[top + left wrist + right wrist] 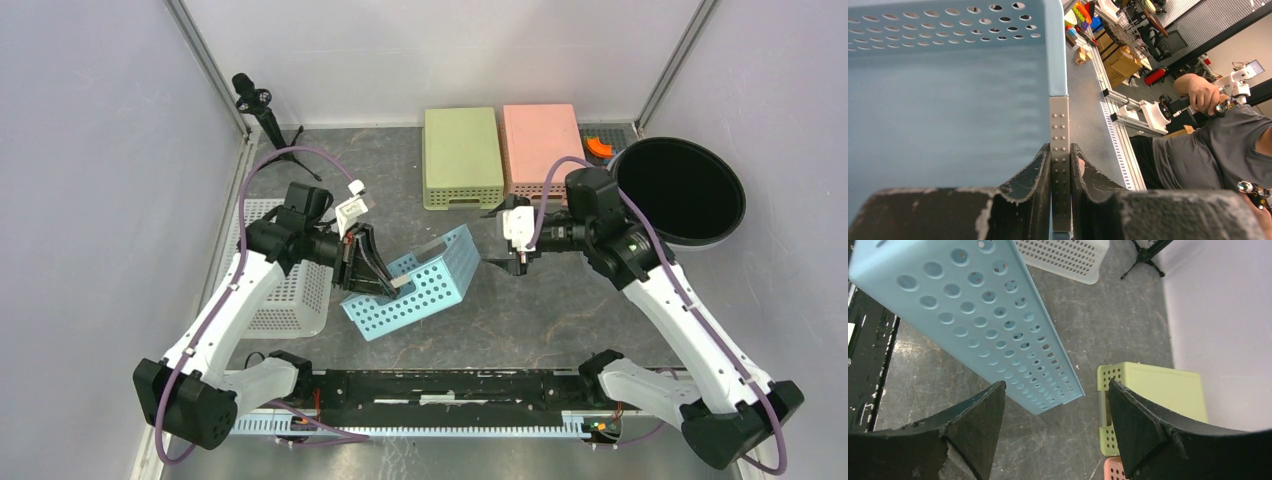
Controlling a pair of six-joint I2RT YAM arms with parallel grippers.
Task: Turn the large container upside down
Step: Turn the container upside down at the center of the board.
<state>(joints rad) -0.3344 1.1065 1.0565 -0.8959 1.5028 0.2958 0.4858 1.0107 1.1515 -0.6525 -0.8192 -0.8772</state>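
Note:
The large container point(425, 285) is a light blue perforated basket, held tilted in the air above the middle of the table. My left gripper point(388, 284) is shut on the studded metal handle strip point(1059, 125) at its rim. In the left wrist view both fingers point(1040, 170) press that strip, and the blue wall point(948, 100) fills the left side. My right gripper point(493, 238) stands open just right of the basket and does not touch it. In the right wrist view, the basket's perforated side point(973, 315) lies beyond the right gripper point(1055, 385), with nothing between the fingers.
A white perforated basket point(285, 290) lies at the left under my left arm. Green point(462, 155) and pink point(541, 145) containers sit upside down at the back. A black round tub point(680, 190) is at the right, a small tripod point(262, 115) at the back left.

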